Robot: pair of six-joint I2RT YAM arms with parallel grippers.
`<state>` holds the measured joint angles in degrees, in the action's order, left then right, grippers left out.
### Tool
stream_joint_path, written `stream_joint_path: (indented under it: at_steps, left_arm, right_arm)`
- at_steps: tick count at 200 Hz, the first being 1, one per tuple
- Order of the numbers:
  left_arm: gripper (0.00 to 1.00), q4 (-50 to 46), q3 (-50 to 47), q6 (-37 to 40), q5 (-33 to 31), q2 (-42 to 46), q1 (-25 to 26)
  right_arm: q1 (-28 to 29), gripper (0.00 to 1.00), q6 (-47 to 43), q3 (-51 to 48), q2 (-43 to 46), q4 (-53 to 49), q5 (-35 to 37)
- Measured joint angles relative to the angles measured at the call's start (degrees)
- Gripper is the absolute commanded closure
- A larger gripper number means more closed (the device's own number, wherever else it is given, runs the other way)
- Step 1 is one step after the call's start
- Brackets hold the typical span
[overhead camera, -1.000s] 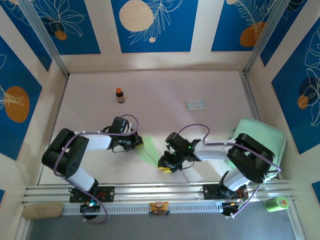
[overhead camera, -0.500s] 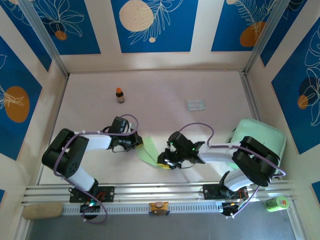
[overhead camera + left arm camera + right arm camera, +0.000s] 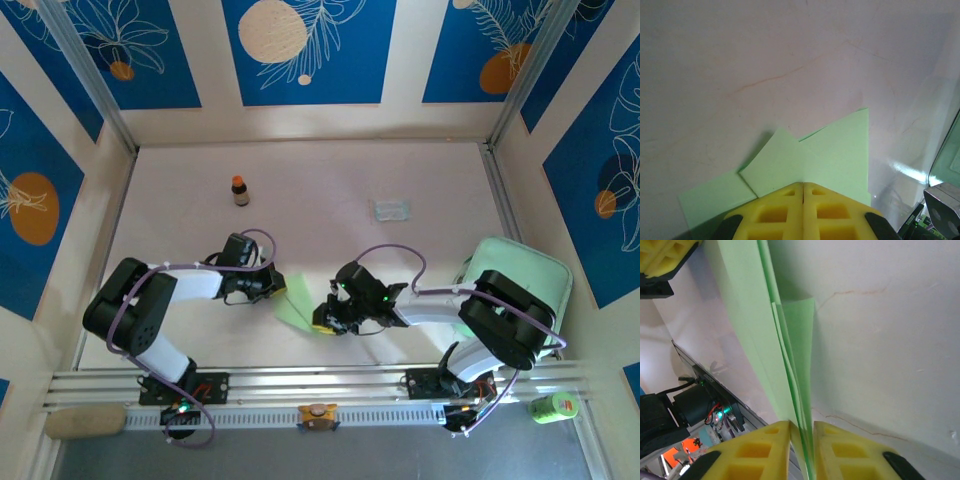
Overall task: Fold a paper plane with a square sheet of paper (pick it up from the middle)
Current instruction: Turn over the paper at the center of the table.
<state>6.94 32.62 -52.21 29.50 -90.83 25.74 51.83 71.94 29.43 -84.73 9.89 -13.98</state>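
The square sheet of paper (image 3: 294, 304) is pale green and partly folded, lying between the two arms near the table's front. In the left wrist view the paper (image 3: 835, 150) shows overlapping flaps, and my left gripper (image 3: 803, 184) is shut with its yellow tips resting on top of it. From above, the left gripper (image 3: 272, 286) sits at the paper's upper left edge. My right gripper (image 3: 322, 323) is at the paper's near right end. In the right wrist view the right gripper (image 3: 802, 424) has its jaws narrowed around raised, edge-on layers of the paper (image 3: 745, 315).
A small brown bottle (image 3: 240, 190) with an orange cap stands at the back left. A clear packet (image 3: 391, 209) lies at the back right. The mint green tray (image 3: 548, 272) sits behind the right arm. A metal rail (image 3: 320, 383) runs along the near edge.
My right gripper has moved left and slightly away from me onto the paper's near end, and its jaws have narrowed around the layers. The left gripper has stayed put.
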Motion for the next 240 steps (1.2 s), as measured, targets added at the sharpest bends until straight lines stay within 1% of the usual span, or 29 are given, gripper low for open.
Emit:
stream_joint_path:
  at_steps: [25,36,52,76,98,127,154,174,193,210,240]
  left_arm:
    - [0.88,-0.2,0.0,0.0,0.0,0.4,0.0]
    - [0.82,-0.4,-0.2,-0.2,-0.1,1.3,0.0]
    - [0.69,-0.4,-0.4,-0.1,-0.2,3.5,0.0]
    - [0.59,-0.9,-0.5,-0.1,-1.1,7.7,0.0]
    - [0.57,-2.8,-0.4,0.7,-2.3,12.5,0.0]
    - [0.56,-6.6,0.5,2.9,-4.2,17.3,0.3]
    - [0.56,-9.4,1.1,4.9,-6.0,20.3,1.3]
    - [0.55,-11.4,1.1,6.3,-7.4,22.1,1.8]
    - [0.55,-13.5,1.1,7.5,-8.7,24.0,1.9]
    - [0.53,-15.7,1.7,8.5,-10.2,25.7,1.9]
    - [0.52,-18.1,2.4,9.7,-12.9,28.6,1.9]
  right_arm:
    - [-0.1,0.92,-0.7,-0.2,0.0,0.0,0.0]
    - [-0.1,0.93,-1.0,-0.3,0.1,0.0,0.0]
    - [-0.1,0.95,-1.8,-0.3,0.5,-0.4,0.1]
    - [-0.1,0.95,-4.1,-0.3,3.2,-3.2,1.4]
    - [-0.1,0.95,-8.1,0.2,7.3,-9.1,4.4]
    - [-0.1,0.95,-14.8,3.1,12.2,-18.6,10.5]
    - [0.0,0.95,-21.0,7.6,15.5,-27.1,16.9]
    - [0.7,0.96,-24.7,11.3,17.0,-33.3,22.9]
    - [1.5,0.96,-26.6,14.2,17.4,-38.9,28.4]
    - [2.4,0.96,-27.0,16.4,17.4,-44.3,33.7]
    - [6.0,0.96,-28.0,18.3,17.0,-50.5,42.2]
